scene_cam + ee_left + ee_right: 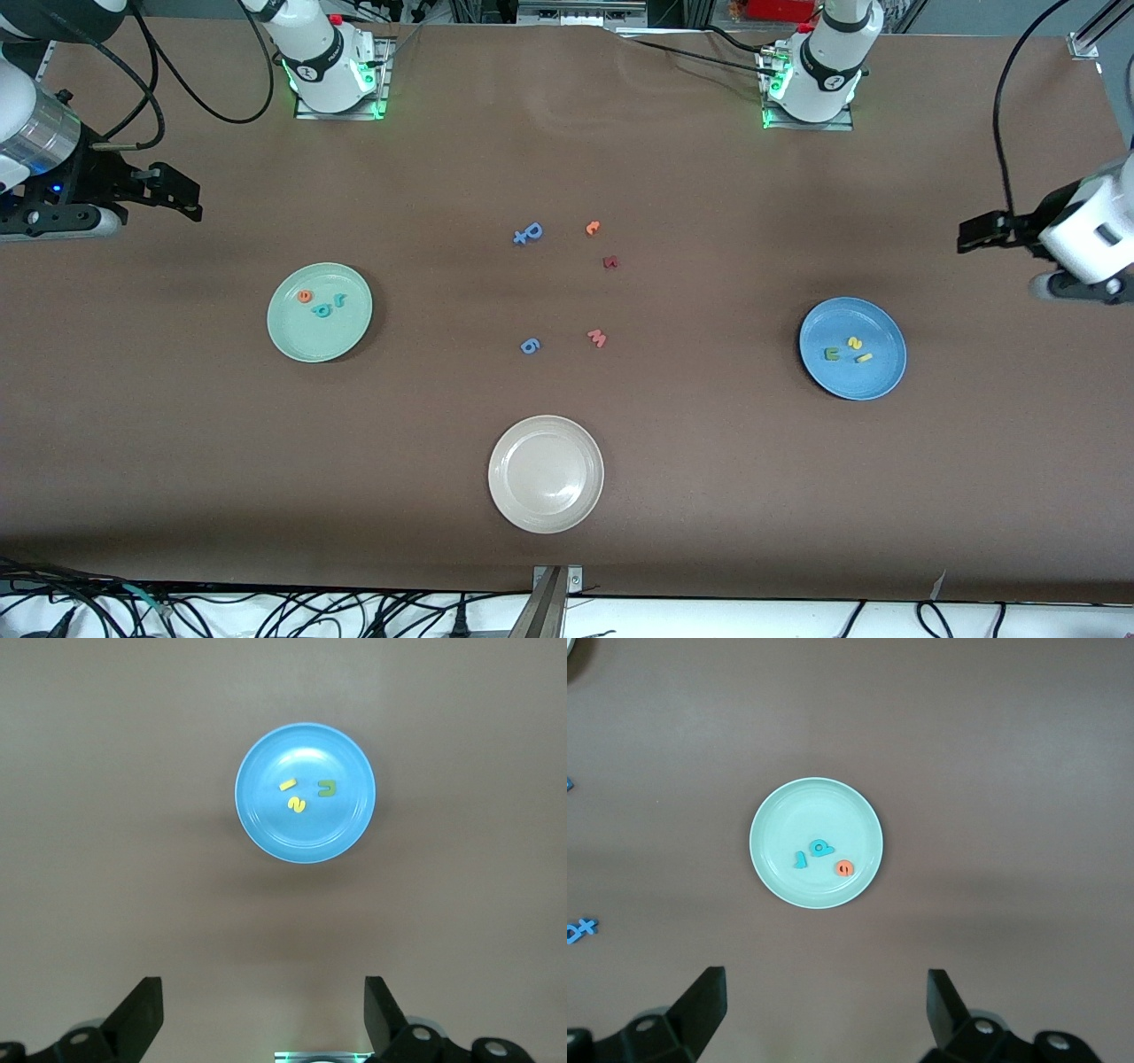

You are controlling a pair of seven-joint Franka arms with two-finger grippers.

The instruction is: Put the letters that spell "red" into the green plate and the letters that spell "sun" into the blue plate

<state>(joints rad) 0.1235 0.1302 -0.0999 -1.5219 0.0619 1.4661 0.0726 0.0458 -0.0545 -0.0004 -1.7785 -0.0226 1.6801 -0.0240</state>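
The green plate (306,341) lies toward the right arm's end of the table and holds an orange "e" (305,296) and two teal letters (324,309). The right wrist view shows the same plate (806,811) with the teal pair (822,847) and the orange letter (844,868). Toward the left arm's end lies the blue plate (873,381), with a green "u" (833,354), a yellow "s" (854,342) and a yellow bar (863,358) in it. My left gripper (974,232) (263,992) and right gripper (173,190) (826,983) hang open and empty over bare table at their own ends.
Loose letters lie mid-table: a blue pair (528,233), an orange "c" (593,228), a dark red one (609,262), a pink "m" (597,338) and a blue "6" (529,346). An off-white plate (546,474) sits nearer the front camera than these.
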